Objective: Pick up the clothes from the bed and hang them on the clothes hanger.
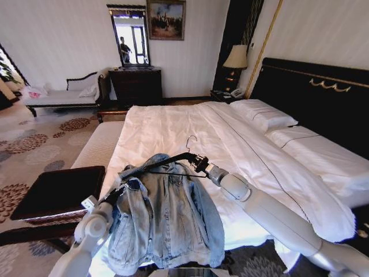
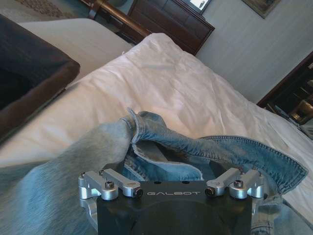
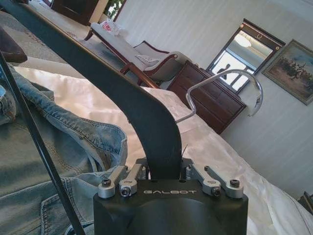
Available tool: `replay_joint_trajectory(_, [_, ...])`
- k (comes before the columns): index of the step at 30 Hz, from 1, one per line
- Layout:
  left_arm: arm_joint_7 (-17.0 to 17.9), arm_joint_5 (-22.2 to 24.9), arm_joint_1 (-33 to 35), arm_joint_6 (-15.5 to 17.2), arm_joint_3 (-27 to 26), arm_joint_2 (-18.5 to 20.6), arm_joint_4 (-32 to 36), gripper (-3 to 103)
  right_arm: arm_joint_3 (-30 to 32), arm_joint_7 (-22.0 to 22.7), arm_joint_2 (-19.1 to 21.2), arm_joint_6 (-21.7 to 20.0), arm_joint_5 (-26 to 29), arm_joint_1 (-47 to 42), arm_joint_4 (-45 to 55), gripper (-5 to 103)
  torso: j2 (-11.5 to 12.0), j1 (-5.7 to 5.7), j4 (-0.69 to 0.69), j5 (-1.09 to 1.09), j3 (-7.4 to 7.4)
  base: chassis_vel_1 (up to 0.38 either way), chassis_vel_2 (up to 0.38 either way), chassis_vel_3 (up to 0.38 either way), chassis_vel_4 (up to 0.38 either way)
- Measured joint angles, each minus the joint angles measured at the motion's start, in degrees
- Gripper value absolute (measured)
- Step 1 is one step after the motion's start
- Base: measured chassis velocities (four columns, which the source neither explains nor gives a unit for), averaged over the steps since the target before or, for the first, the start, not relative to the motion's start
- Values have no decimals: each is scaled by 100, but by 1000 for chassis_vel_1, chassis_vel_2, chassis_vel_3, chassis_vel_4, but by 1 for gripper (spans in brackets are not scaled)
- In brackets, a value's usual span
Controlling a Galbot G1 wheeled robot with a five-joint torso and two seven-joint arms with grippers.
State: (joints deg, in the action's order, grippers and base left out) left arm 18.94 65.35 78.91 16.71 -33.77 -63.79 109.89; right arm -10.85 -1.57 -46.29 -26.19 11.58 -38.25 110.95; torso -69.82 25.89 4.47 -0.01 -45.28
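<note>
Centrally in the head view, the right gripper pinches the black clothes hanger with fingers pressed tight on its shoulder; the denim jacket drapes below over the bed; lower left, the left gripper meets the jacket's shoulder, finger spread not discernible.

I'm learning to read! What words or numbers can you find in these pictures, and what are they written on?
"GALBOT": on the black body of the left end effector, in front of the denim jacket.
"GALBOT": on the black body of the right end effector, which grips the black hanger.
The pink-and-white bag on the chaise has print too blurred to read.
The framed painting shows no words.
</note>
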Motion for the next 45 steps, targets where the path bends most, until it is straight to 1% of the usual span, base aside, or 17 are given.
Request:
replay_joint_trajectory(8, [-34, -21, -540, 2, 282, 30, -468, 98, 122, 3, -5, -40, 26, -135, 32, 30, 0, -1, 0, 2, 0, 0, 0, 0, 0])
replay_joint_trajectory(10, [-41, -66, -800, 1, 429, -45, -681, 98, 214, 6, 2, -44, 80, -165, 34, 30, -1, -1, 1, 1, 0, 0, 0, 0, 0])
replay_joint_trajectory(12, [-34, -57, -863, 0, 463, -69, -748, 98, 223, 6, 8, -47, 99, -165, 41, 30, -1, -1, 2, 1, 0, 0, 0, 0, 0])
replay_joint_trajectory(14, [17, 54, -975, 14, 509, -120, -865, 98, 236, 14, 11, -71, 152, -164, 61, 30, -1, -1, 1, 1, 0, 0, 0, 0, 0])
replay_joint_trajectory(15, [68, 192, -1046, 43, 525, -163, -942, 98, 257, 25, 9, -88, 174, -164, 73, 30, -1, -1, 1, 1, 0, 0, 0, 0, 0])
replay_joint_trajectory(18, [80, 240, -1066, 58, 532, -179, -967, 98, 269, 28, 9, -93, 180, -167, 78, 30, -1, -1, 0, 1, 0, 0, 0, 0, 0])
replay_joint_trajectory(19, [90, 353, -1112, 94, 551, -207, -1025, 98, 311, 32, 21, -98, 190, -201, 94, 30, -1, -1, 0, 1, 0, 0, 0, 0, 0])
replay_joint_trajectory(23, [88, 456, -1143, 117, 548, -205, -1063, 98, 348, 33, 47, -99, 190, -243, 95, 30, -1, -1, 0, 1, 0, 0, 0, 0, 0])
replay_joint_trajectory(26, [90, 635, -1186, 140, 484, -191, -1128, 98, 357, 33, 47, -99, 186, -263, 94, 30, -1, -1, 1, 1, 0, 0, 0, 0, 0])
replay_joint_trajectory(32, [66, 641, -1078, 157, 372, -166, -1162, 96, 357, 33, 37, -99, 177, -273, 87, 30, -1, -1, 0, 0, 0, 0, 0, 0, 0])
replay_joint_trajectory(35, [38, 588, -1066, 142, 316, -173, -1204, 93, 359, 32, 36, -98, 169, -287, 77, 30, -1, -1, -1, 1, 1, 0, 0, 0, 0])
replay_joint_trajectory(36, [35, 585, -1109, 141, 295, -174, -1243, 86, 359, 32, 36, -97, 165, -286, 75, 30, -1, -2, 0, 0, 1, 0, 0, 0, 0])
replay_joint_trajectory(38, [34, 585, -1155, 141, 287, -171, -1275, 86, 353, 31, 32, -96, 165, -280, 75, 30, -1, -2, 0, 0, 1, 0, 0, 0, 0])
replay_joint_trajectory(41, [40, 641, -1292, 145, 288, -143, -1408, 70, 321, 31, 15, -97, 172, -241, 77, 30, -1, -1, 1, 1, 0, 0, 0, 0, 0])
replay_joint_trajectory(43, [41, 649, -1310, 147, 294, -140, -1430, 70, 320, 31, 15, -98, 179, -238, 83, 30, -1, -1, 1, 1, 0, 0, 0, 0, 0])
replay_joint_trajectory(45, [43, 669, -1341, 161, 323, -142, -1487, 58, 318, 31, 24, -102, 204, -231, 115, 30, -1, -1, 0, 1, 1, 0, 0, 0, 0])
